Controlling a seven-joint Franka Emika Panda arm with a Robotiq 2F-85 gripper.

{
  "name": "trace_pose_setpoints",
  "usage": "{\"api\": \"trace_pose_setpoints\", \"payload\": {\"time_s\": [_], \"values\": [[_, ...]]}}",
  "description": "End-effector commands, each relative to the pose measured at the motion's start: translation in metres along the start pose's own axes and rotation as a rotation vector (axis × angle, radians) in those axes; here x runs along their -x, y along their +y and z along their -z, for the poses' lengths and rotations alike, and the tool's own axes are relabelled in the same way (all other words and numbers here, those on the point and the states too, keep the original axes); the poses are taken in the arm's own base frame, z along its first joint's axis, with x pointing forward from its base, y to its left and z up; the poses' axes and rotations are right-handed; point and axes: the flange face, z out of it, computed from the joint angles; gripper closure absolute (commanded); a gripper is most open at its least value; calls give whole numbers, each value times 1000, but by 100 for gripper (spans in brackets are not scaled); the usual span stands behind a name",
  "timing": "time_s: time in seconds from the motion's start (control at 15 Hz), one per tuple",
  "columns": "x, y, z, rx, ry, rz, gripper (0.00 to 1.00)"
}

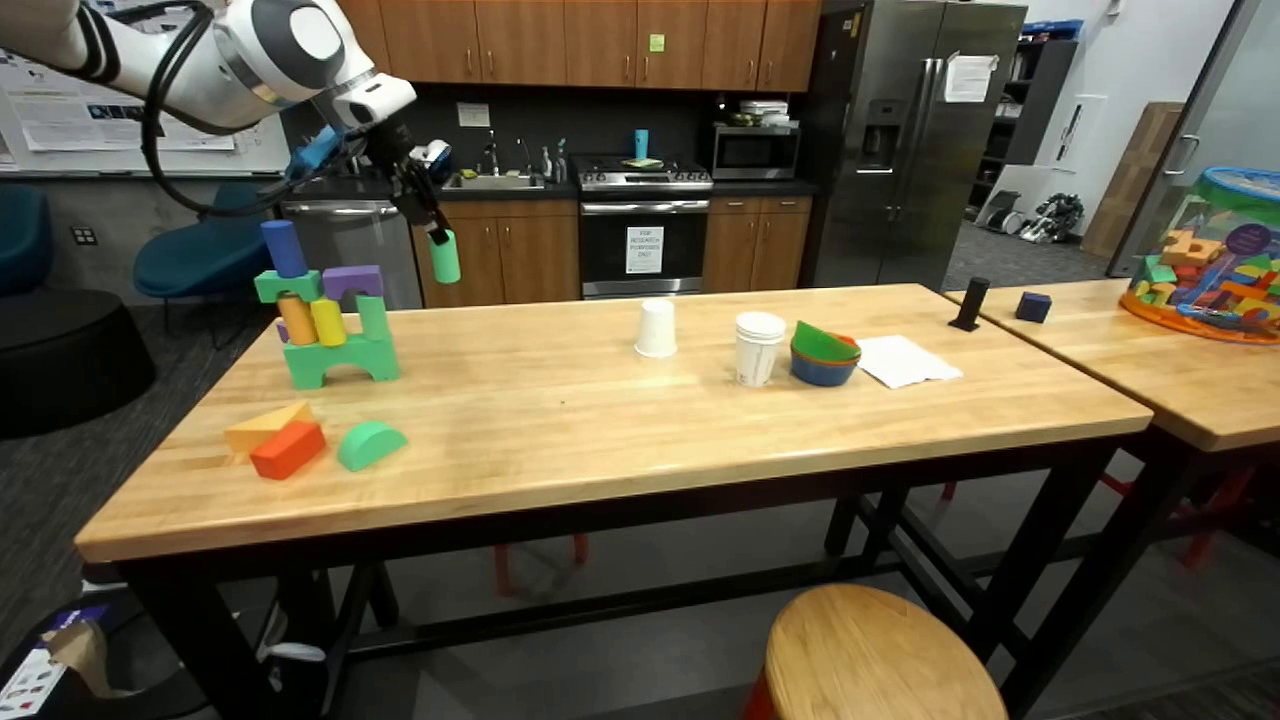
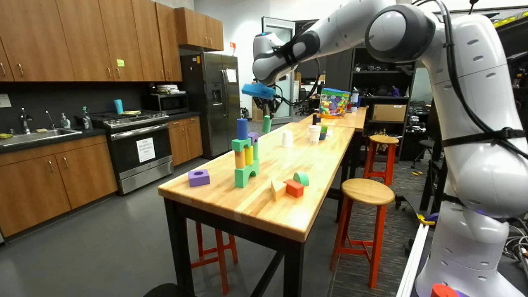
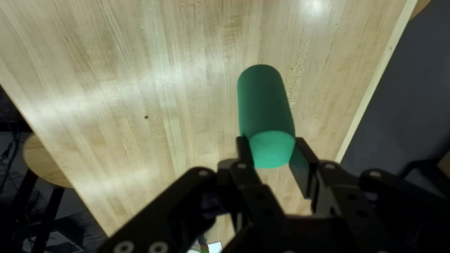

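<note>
My gripper (image 3: 271, 149) is shut on a green cylinder (image 3: 265, 105), holding it near one end, well above the wooden table. In both exterior views the green cylinder (image 1: 446, 258) (image 2: 267, 124) hangs slightly tilted below the fingers. A block tower stands near the table's end. Its base is a green arch (image 1: 345, 358). Above are an orange cylinder (image 1: 297, 320), a yellow cylinder (image 1: 328, 322) and a green upright block (image 1: 373, 318). A small green arch (image 1: 265, 288) and a purple arch (image 1: 352, 280) lie across them. A blue cylinder (image 1: 284, 248) stands on top. The held cylinder is apart from the tower.
An orange-yellow wedge (image 1: 262, 428), red block (image 1: 289, 450) and green half-round (image 1: 370, 444) lie before the tower. A purple holed block (image 2: 199, 178) lies behind. White cups (image 1: 656, 328) (image 1: 758, 348), stacked bowls (image 1: 823, 368) and paper (image 1: 905, 360) stand farther along. A block tub (image 1: 1215, 255) is beyond.
</note>
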Motion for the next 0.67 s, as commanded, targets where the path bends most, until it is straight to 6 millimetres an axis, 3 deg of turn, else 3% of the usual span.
{"api": "trace_pose_setpoints", "payload": {"time_s": [0.0,0.6], "values": [[6,-2,12,-1,32,-14,92],[14,-6,29,-13,52,13,92]]}}
